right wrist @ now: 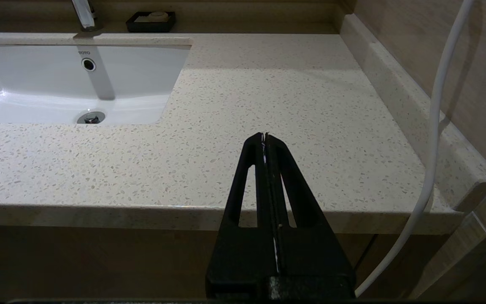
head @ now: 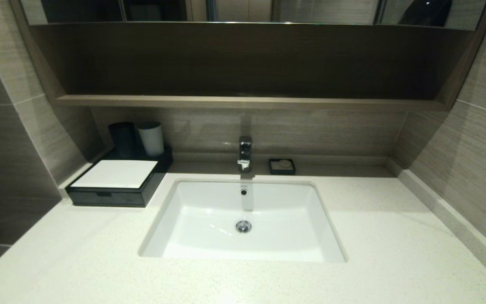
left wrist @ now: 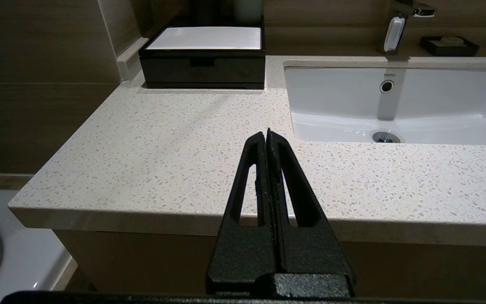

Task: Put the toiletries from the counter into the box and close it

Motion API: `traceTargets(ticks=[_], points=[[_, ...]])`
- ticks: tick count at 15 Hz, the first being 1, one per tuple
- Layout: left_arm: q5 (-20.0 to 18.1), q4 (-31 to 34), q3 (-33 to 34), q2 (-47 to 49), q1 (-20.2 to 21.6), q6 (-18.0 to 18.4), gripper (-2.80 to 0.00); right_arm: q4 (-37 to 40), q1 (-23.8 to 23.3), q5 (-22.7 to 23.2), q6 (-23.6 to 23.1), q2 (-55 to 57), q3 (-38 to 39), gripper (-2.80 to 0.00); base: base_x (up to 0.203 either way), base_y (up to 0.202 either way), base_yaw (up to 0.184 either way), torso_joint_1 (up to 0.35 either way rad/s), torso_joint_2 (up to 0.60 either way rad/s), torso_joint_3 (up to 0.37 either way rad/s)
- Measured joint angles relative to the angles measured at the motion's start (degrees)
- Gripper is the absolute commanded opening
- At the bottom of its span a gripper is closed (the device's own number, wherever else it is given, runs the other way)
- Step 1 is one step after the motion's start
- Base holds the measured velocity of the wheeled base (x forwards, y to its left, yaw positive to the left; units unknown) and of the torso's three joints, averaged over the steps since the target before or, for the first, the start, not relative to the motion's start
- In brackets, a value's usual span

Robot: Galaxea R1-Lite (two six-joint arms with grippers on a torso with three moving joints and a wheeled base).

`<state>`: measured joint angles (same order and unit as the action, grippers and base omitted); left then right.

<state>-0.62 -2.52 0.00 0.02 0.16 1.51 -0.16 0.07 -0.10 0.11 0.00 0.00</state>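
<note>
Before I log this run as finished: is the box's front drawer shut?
Shut. The drawer sits flush with the box front, no gap showing; no packets lie on the counter.

Black box shut, counter back-left

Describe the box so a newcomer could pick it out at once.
Start at the white sink and look to the counter's back left corner. The box sits there, drawer closed: low, black, with a white top panel, unlike the two upright cups behind it.
</note>
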Motion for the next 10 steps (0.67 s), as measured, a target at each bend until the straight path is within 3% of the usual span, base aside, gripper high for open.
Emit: traceTargets(ticks=[10], points=[[0.1, 0.0, 0.0, 0.0, 0.0, 0.0, -2.80, 0.0, 0.0, 0.0, 0.0, 0.0, 0.0, -2.80, 0.000, 0.000, 0.000, 0.000, 0.00, 0.000]])
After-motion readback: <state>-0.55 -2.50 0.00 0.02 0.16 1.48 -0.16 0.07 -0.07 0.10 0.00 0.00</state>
